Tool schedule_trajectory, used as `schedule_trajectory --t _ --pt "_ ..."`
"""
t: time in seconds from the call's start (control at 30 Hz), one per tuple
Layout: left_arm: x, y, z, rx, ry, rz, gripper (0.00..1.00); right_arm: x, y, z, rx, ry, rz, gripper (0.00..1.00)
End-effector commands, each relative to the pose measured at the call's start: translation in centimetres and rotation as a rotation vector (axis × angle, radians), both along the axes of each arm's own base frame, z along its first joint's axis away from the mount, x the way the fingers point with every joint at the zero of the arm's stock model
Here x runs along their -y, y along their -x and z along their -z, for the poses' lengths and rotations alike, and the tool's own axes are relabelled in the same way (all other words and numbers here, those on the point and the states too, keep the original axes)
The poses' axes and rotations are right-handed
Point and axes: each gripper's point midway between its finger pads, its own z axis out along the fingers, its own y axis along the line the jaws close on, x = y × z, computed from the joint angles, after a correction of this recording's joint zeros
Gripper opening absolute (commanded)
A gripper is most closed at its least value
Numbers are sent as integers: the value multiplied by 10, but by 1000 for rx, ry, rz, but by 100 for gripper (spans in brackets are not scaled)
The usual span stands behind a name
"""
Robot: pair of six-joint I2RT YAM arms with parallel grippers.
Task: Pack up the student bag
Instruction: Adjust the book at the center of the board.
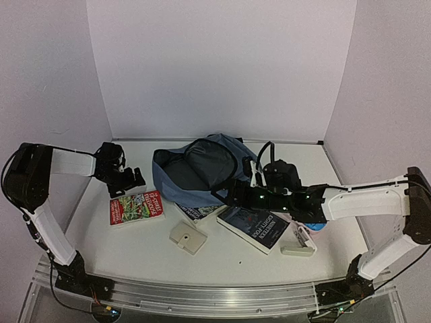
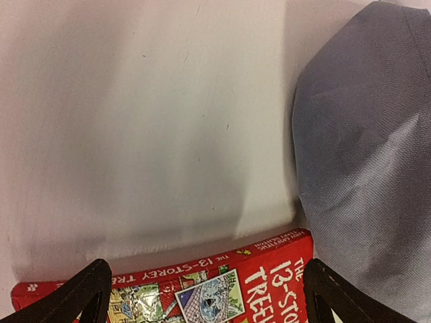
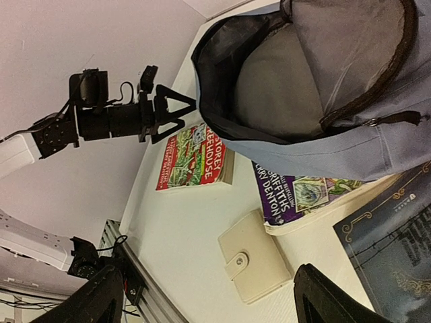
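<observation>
The slate-blue student bag (image 1: 202, 167) lies at the table's middle back with its main compartment unzipped and gaping; its grey lining shows in the right wrist view (image 3: 316, 81). My left gripper (image 1: 133, 180) is open and empty, hovering over the far edge of a red "13-Storey Treehouse" book (image 2: 222, 286), with the bag's side (image 2: 370, 155) just to its right. My right gripper (image 1: 230, 195) is open and empty, just in front of the bag's mouth, above a cream snap wallet (image 3: 259, 259) and a purple book (image 3: 303, 195).
The red book (image 1: 137, 207) lies left of the bag. The purple book (image 1: 200, 212) is partly under the bag's front. A dark blue hardback (image 1: 252, 227) lies under my right arm. A white object (image 1: 297, 247) and something blue (image 1: 316, 226) lie right of it. The wallet (image 1: 188, 237) sits near the front.
</observation>
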Motion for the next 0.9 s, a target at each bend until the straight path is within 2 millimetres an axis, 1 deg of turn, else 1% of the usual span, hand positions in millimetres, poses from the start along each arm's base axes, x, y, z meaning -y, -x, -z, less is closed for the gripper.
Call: schedule_trajectory --t 0.0,0.03,0.1,0.2,0.33,0.43,0.5,0.53,0.63,0.7,0.73,0.8,0.87 --pt "-3 -34 -21 126 -50 21 99 -14 2 -6 12 -57 -5 87" --pt "-3 -36 -20 119 -56 20 99 -16 3 -5 10 -57 -9 87" --pt "-4 -37 -10 74 -63 12 99 -19 3 -3 7 -56 -13 87" --pt "-5 -32 3 28 -57 -2 99 -22 5 -2 3 -58 -19 87" --pt "-2 -18 16 -18 -17 -16 98 -24 6 0 2 -56 -22 87" --pt "-1 -1 25 -41 15 -28 97 -25 7 2 0 -53 -26 87" --pt "1 10 26 -37 46 -34 97 -26 8 1 1 -55 -29 87" --pt "4 12 22 -17 71 -28 97 -26 9 1 3 -54 -33 87" --pt "6 27 23 -23 106 -32 96 -29 10 0 5 -55 -37 87" --pt "8 35 21 -22 126 -34 96 -32 11 0 4 -56 -42 87" --pt "11 42 22 -29 135 -30 96 -33 11 0 5 -56 -43 87" --pt "17 52 19 -23 154 -25 96 -35 13 0 5 -58 -48 87" --pt "24 68 20 -32 163 -17 96 -37 14 1 2 -58 -47 87"
